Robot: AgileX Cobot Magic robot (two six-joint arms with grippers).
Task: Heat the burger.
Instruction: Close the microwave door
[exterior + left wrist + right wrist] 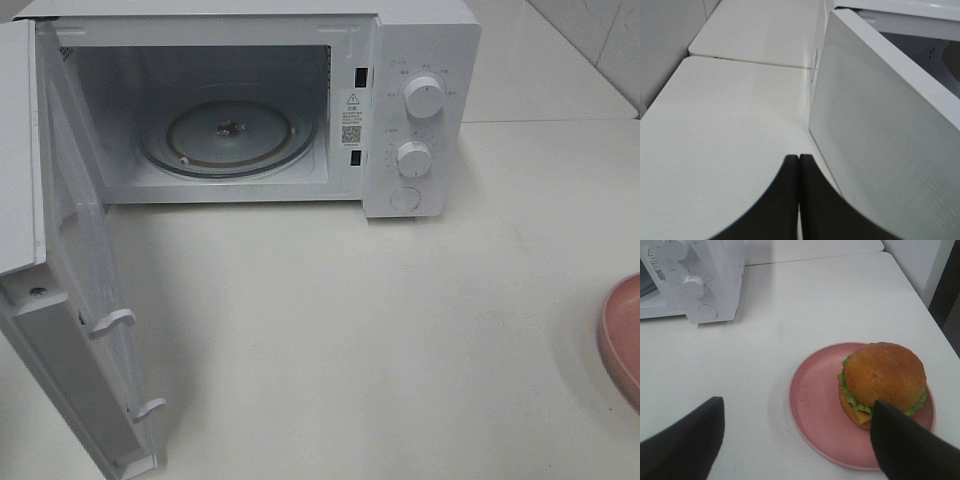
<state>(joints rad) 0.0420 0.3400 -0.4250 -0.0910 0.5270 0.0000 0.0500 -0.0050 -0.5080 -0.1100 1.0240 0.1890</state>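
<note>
Right claw (797, 435): spread wide, nothing held, hanging over the pink plate (815, 410) with one finger past the plate's rim over bare table and the other just in front of the burger (884, 377). Left claw (798, 200): pressed fully shut, empty, sitting beside the outer face of the microwave door (880, 135).

Burger: resting on the pink plate, toward the side of the plate away from the microwave (300, 100), bun on top, lettuce and cheese showing at the edge. Plate: well apart from the microwave, at the table (350, 330) edge as seen from above, where only a sliver of rim shows.

Microwave: door (70, 280) swung fully open, glass turntable (228, 130) bare. Judged step: picking up the burger with the right claw.

To do it well:
- Shift toward the burger so both fingers straddle the bun, not the plate rim.
- Descend to grip at mid-height, around patty and lower bun, to avoid peeling off the top.
- Close gently; likely soft and stacked, prone to sliding apart.
- Lift straight up clear of the plate before travelling toward the microwave.
- Keep level, enter through the open front, aim for the turntable centre.
</note>
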